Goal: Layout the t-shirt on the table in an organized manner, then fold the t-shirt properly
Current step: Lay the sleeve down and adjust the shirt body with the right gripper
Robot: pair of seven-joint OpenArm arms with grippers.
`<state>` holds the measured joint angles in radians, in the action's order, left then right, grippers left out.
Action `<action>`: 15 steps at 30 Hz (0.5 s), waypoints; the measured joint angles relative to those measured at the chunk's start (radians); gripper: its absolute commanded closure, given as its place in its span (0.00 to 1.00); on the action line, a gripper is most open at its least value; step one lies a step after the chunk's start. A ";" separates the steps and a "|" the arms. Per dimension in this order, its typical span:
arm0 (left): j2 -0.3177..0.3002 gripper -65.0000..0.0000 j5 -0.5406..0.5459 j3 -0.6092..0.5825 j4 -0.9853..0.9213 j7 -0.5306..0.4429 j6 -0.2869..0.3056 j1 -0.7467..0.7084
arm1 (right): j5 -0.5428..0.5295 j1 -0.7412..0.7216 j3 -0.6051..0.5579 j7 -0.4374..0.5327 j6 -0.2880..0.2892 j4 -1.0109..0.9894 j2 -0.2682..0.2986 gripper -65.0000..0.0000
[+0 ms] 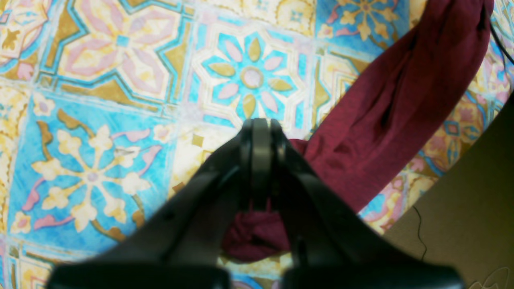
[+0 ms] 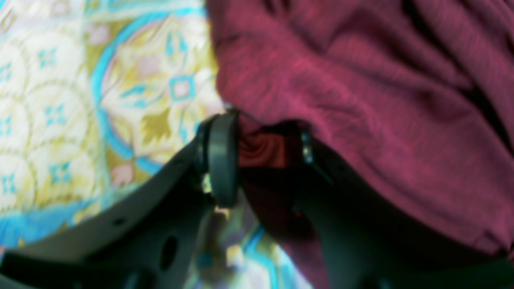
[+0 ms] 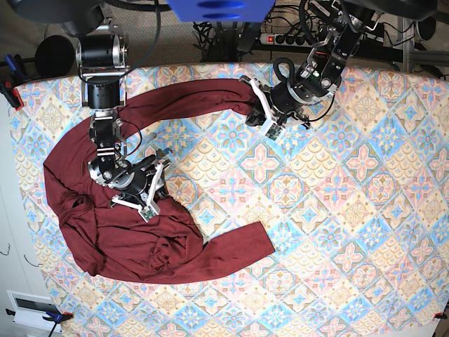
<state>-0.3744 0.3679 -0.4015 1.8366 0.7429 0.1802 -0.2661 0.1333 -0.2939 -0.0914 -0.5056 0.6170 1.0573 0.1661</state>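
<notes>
No writing or labels can be read. The maroon t-shirt (image 3: 133, 239) sprawls toward the table's (image 3: 351, 232) left edge; the left gripper (image 3: 258, 107) pinches a sleeve end near the far edge, the right gripper (image 3: 149, 191) is part open at bunched cloth

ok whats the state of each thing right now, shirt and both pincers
t-shirt: crumpled and unfolded, one sleeve stretched out, another lying loose on the table
left pincer: shut on the end of the stretched sleeve
right pincer: part open at a bunch of the t-shirt's body
</notes>
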 measured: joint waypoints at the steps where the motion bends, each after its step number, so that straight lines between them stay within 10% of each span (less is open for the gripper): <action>1: 0.000 1.00 0.000 0.000 0.000 0.001 0.000 0.000 | -0.004 -0.001 0.000 0.015 0.000 -0.009 0.000 0.71; 8: 0.002 1.00 0.000 0.015 0.000 0.002 0.002 0.000 | 0.024 0.014 -0.082 -0.023 -0.001 0.066 0.000 1.00; 15: 0.006 1.00 -0.001 0.092 0.000 0.001 0.000 -0.001 | 0.031 0.249 -0.139 -0.166 0.100 0.459 0.003 1.00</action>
<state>-0.3679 0.3668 -0.3099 1.8366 0.7441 0.1802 -0.2672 0.1638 -0.0444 -0.2302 -0.6712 0.7174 1.5162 0.1688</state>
